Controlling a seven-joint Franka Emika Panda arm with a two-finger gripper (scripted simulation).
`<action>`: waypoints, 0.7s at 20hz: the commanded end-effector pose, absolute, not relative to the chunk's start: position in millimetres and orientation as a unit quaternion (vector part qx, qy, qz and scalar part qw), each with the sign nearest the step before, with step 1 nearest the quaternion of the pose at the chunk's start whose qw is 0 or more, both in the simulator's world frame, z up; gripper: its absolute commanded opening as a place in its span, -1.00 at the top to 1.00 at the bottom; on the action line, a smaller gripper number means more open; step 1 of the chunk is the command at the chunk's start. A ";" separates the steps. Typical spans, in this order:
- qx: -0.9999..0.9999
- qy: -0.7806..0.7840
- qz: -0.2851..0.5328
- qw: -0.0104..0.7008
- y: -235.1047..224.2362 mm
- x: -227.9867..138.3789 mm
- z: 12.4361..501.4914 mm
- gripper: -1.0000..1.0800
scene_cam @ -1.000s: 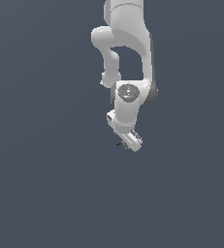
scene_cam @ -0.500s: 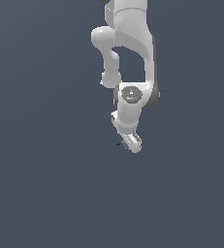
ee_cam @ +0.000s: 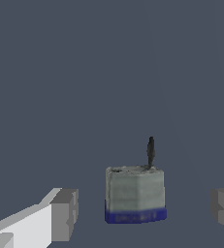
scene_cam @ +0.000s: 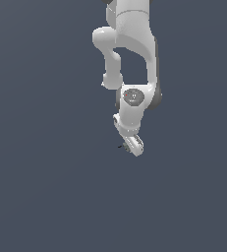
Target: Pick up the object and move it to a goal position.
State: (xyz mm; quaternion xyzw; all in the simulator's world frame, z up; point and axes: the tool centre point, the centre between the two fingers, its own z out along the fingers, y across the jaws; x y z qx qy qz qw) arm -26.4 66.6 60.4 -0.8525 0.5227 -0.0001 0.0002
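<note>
The object [ee_cam: 135,193] is a small grey lump with a blue band along one edge and a thin black sliver [ee_cam: 151,151] sticking out of it. In the wrist view it lies between my two fingertips [ee_cam: 65,214], nearer to one of them and apart from both. My gripper [ee_cam: 143,213] is open and holds nothing. In the exterior view the object [scene_cam: 121,146] is a tiny dark speck just to the exterior view's left of the white gripper [scene_cam: 131,146], which points down from the arm [scene_cam: 132,59].
The flat dark grey-blue surface [scene_cam: 46,197] fills both views. No other objects, containers or edges show.
The gripper has moved a little lower in the exterior view, closer to the object. The object has not moved.
</note>
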 end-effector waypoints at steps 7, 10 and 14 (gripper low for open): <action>-0.852 0.524 0.000 0.000 66.4 -27.8 26.5 -0.92; -0.851 0.524 0.000 0.000 66.5 -27.6 16.7 -0.92; -0.851 0.524 0.000 0.000 66.7 -26.9 12.5 -0.92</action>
